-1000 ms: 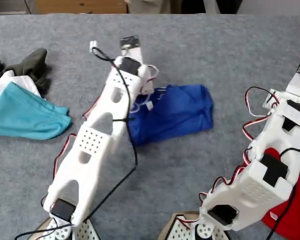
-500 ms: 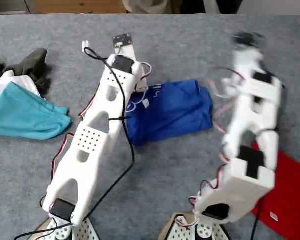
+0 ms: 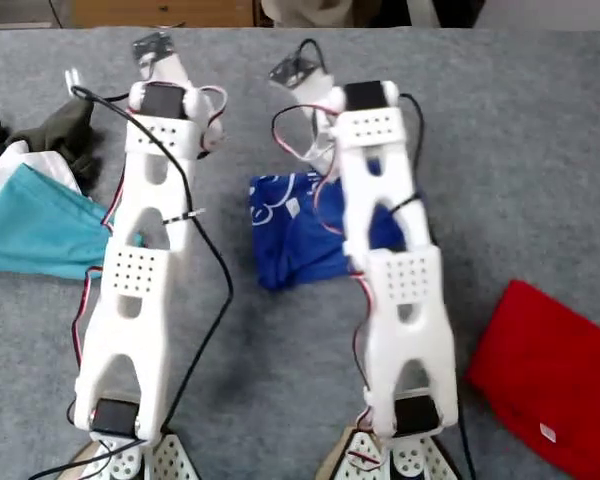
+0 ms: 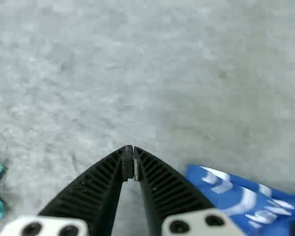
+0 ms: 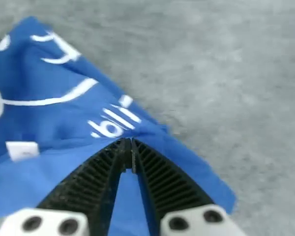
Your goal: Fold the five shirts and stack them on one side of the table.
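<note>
While both arms lie stretched out over the grey surface (image 3: 500, 130), I log the lot as follows.

Shirts, five in all.
- One blue shirt (image 3: 285, 245), printed, rumpled, in the middle of the surface and partly under the right arm. I judge it sits there as the piece in hand, within reach of both arms.
- One red shirt (image 3: 550, 375), a compact slab well apart at the right side. I take it for a folded piece, set aside to begin the stack.
- One teal shirt (image 3: 50, 225), one white shirt (image 3: 8, 170) and one olive shirt (image 3: 68, 128), touching one another in a loose heap at the left edge. They look unfolded and parked out of the working area.

End effectors, two.
- Left end effector (image 4: 129, 162): fingers closed tip to tip and holding nothing, over bare surface near the blue shirt's edge.
- Right end effector (image 5: 127, 143): likewise closed, its tips over a printed fold of the blue shirt. I cannot tell whether any cloth is nipped between them.
</note>
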`<action>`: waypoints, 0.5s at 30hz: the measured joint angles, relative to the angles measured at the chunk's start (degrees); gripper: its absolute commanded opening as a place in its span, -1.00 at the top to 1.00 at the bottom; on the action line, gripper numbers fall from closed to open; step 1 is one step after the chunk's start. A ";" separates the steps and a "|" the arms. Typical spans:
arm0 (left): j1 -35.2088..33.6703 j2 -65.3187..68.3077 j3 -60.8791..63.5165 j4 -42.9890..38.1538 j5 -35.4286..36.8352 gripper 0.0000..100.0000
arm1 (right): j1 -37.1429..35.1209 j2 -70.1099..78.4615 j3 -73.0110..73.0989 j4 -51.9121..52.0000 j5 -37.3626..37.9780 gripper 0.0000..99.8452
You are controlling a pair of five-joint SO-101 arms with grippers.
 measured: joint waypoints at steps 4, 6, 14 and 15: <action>-0.44 4.92 0.09 -3.25 0.00 0.96 | 0.09 10.02 -13.80 5.45 0.00 0.98; -0.44 5.89 0.09 -3.96 0.00 0.96 | 0.09 10.64 -14.33 5.71 0.00 0.98; -0.62 6.24 0.09 -4.48 0.00 0.96 | 1.67 4.75 -1.14 5.71 0.00 0.98; -0.62 6.24 0.09 -4.48 0.00 0.96 | 2.20 3.08 1.14 5.71 0.00 0.98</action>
